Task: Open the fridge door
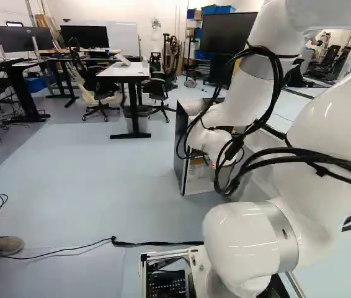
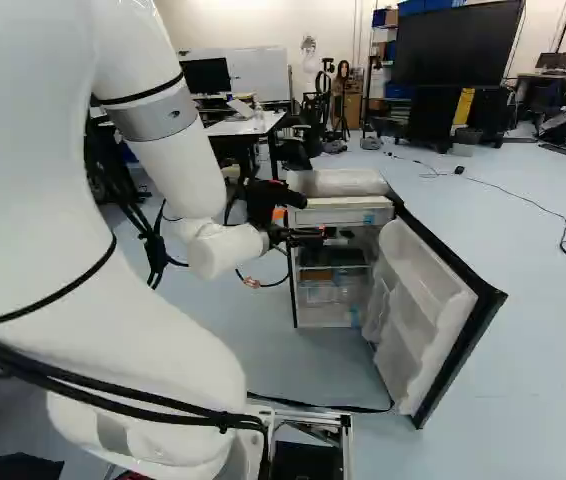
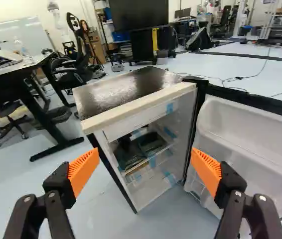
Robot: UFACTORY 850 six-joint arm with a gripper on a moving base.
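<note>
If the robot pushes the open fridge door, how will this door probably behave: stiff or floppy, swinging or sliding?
The fridge door should feel stiff, as it looks like a thick panel with a moulded inner side. It will probably swing rather than slide, since one edge meets the fridge body. The small body may shift under a hard push.

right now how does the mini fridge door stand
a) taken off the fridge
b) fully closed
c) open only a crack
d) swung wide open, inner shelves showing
D: the door swings well out from the mini fridge, baring its moulded inner bins.
</note>
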